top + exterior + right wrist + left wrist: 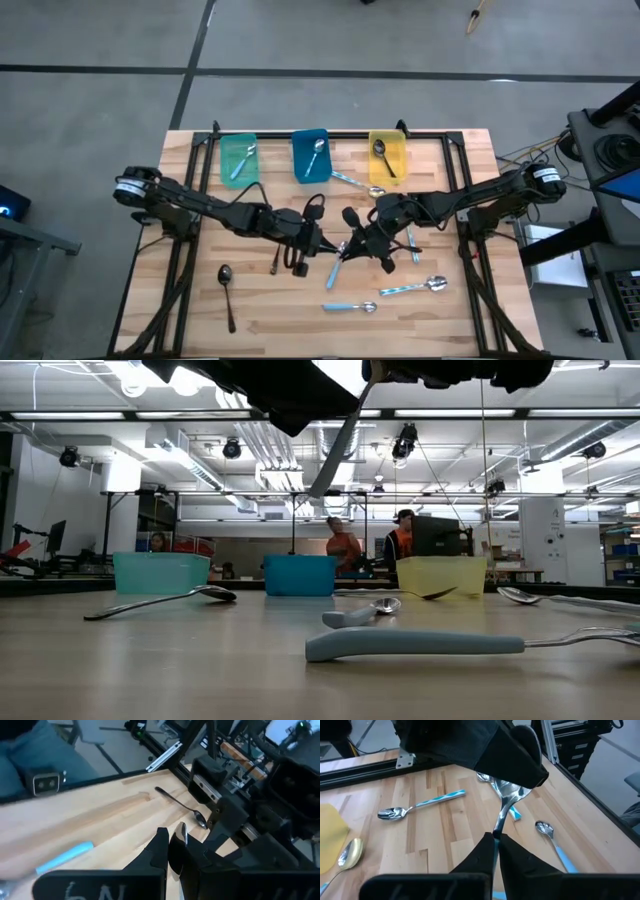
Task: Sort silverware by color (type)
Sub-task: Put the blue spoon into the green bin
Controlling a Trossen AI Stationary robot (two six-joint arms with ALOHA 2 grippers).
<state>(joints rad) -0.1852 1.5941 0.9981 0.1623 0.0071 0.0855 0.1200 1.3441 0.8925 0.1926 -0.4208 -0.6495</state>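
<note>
A spoon (334,268) with a silver bowl and a light-blue handle hangs in the air over the middle of the table, and both grippers are shut on it. My left gripper (495,837) reaches in from the table's left, my right gripper (172,845) from the right, and they meet at the spoon's bowl end. In the low view the handle (335,455) slants down, well above the table. Three bins stand at the far edge, teal (238,158), blue (311,155) and yellow (387,155), each with a spoon in it. My left gripper pinches the spoon's thin silver neck (498,822) between its two fingertips, just below the bowl. Its fingers come from the table's left, slanting a little down. The spoon is clear of the table and tilted. My right gripper pinches the spoon's bowl (181,831) between its two fingers, coming from the table's right, close to level. In the left wrist view its dark fingers cover the top of the bowl (512,795). The handle slants down below the hold.
Loose spoons lie on the wood: a dark one (227,295) at the near left, blue-handled ones at the near right (415,287), near middle (350,306), under my right arm (413,245) and by the bins (355,182). Black frame rails (455,160) edge the table.
</note>
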